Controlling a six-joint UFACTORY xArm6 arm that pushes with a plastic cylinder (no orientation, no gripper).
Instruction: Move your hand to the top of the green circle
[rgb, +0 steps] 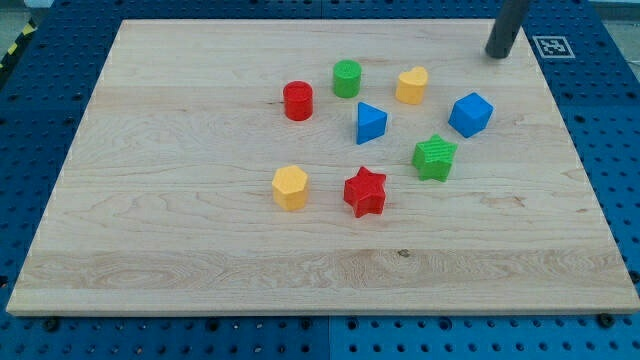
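Single view only, so no overlap w/ any other cam. Looks down at the wooden board (200, 250) from above and from the near long edge, tilted fwd approx halfway between level and straight down: far edge of board appears shorter than near edge. Set back enough to take in nearly the whole board, w/ blue pegboard table (40, 120) showing round it on all sides; near corners just about cropped. Rod enters from beyond board's far-right corner, my tip (497, 55) visible there. Fiducial marker (552, 45) just off that same corner.
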